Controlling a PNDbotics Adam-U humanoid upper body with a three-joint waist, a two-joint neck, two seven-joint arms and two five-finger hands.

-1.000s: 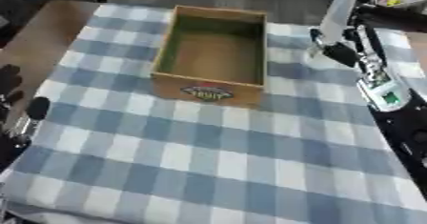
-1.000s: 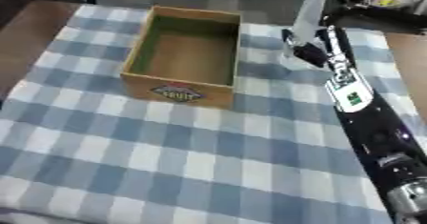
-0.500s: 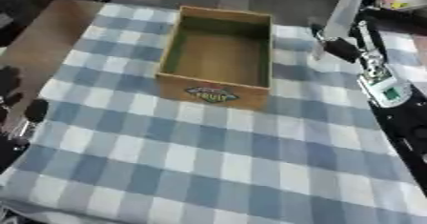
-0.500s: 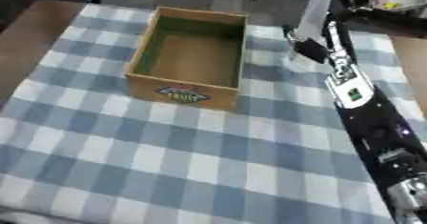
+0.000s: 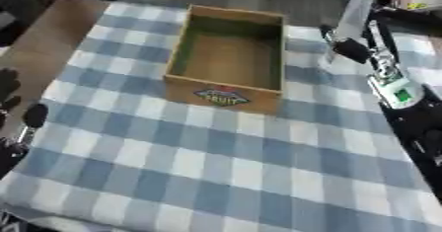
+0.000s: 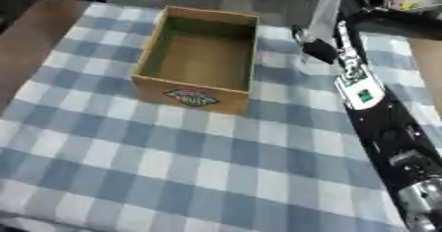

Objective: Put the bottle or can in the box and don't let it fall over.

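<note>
Left eye view puts the left hand (image 5: 33, 116) at the near left edge of the bench, off the checked cloth (image 5: 216, 167), its dark fingers apart, pointing up and holding nothing; it is well apart from everything the task needs. To its right, toward the far middle of the cloth, stands the open cardboard box (image 5: 226, 95), label facing near, with nothing visible inside. Right of the box's far right corner, just beside its wall, a tall pale bottle (image 6: 324, 6) rises with its long axis close to upright, leaning slightly. The right hand (image 6: 317, 49) sits at the bottle's lower part, its arm running in from the near right; dark fingers show on both sides of the bottle's base, but I cannot tell whether they are clamped on it or merely beside it. The right hand is by far the nearer one, and the box opening lies to the left of the bottle, so the coming move looks like a short carry leftward over the right wall, keeping the bottle upright.
</note>
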